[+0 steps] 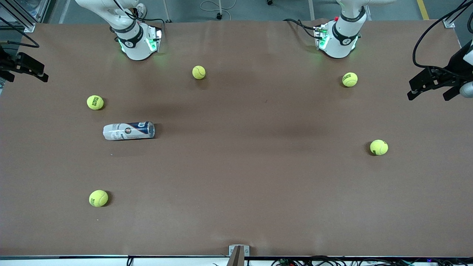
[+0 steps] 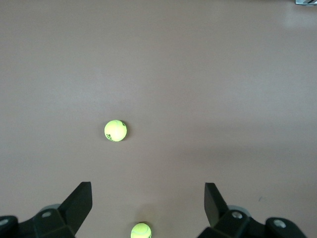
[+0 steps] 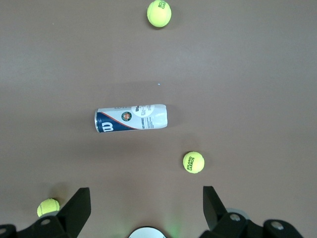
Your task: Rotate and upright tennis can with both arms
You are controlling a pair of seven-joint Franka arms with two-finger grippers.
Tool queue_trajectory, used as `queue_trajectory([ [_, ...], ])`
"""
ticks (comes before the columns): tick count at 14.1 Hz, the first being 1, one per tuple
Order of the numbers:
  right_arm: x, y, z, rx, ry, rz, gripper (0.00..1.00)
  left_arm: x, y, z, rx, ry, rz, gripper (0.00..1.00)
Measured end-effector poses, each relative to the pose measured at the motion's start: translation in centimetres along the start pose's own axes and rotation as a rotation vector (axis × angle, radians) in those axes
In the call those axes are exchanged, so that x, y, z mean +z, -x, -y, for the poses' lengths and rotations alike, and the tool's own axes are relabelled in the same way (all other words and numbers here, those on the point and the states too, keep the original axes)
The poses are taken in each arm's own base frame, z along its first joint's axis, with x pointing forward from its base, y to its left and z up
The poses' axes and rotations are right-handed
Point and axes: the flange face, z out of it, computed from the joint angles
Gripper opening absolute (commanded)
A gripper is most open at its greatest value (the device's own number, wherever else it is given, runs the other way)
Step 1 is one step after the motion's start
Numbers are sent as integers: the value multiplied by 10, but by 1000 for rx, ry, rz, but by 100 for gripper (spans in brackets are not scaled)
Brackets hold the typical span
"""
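The tennis can [image 1: 128, 130] lies on its side on the brown table, toward the right arm's end. Its white end points to that end of the table and its dark-blue end with the metallic rim points to the middle. It also shows in the right wrist view [image 3: 131, 118]. My right gripper [image 3: 146, 198] is open and empty, high over the table by its own base [image 3: 146, 233], well apart from the can. My left gripper [image 2: 148, 198] is open and empty, high over the left arm's end, with no can in its view. Both hands show in the front view.
Several yellow-green tennis balls lie scattered: one [image 1: 95, 102] just farther than the can, one [image 1: 98, 198] nearer the camera, one [image 1: 198, 72] by the right base, two [image 1: 349, 79] [image 1: 378, 147] at the left arm's end. My black grippers [image 1: 432, 83] [image 1: 26, 68] overhang both table ends.
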Motion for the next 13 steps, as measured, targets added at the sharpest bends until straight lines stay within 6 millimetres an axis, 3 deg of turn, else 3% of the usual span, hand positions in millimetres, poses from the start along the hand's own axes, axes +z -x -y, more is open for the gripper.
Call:
queue_trajectory([
  [3,-2,-1,2,-6,1,-13,100,0,0,6,-6,-22,-1,100],
  [9,-2,1,5,-11,-10,-8,100,0,0,0,6,-26,-1,100],
  [13,-5,3,-3,4,-13,-4,100,0,0,-1,9,-26,-1,100],
])
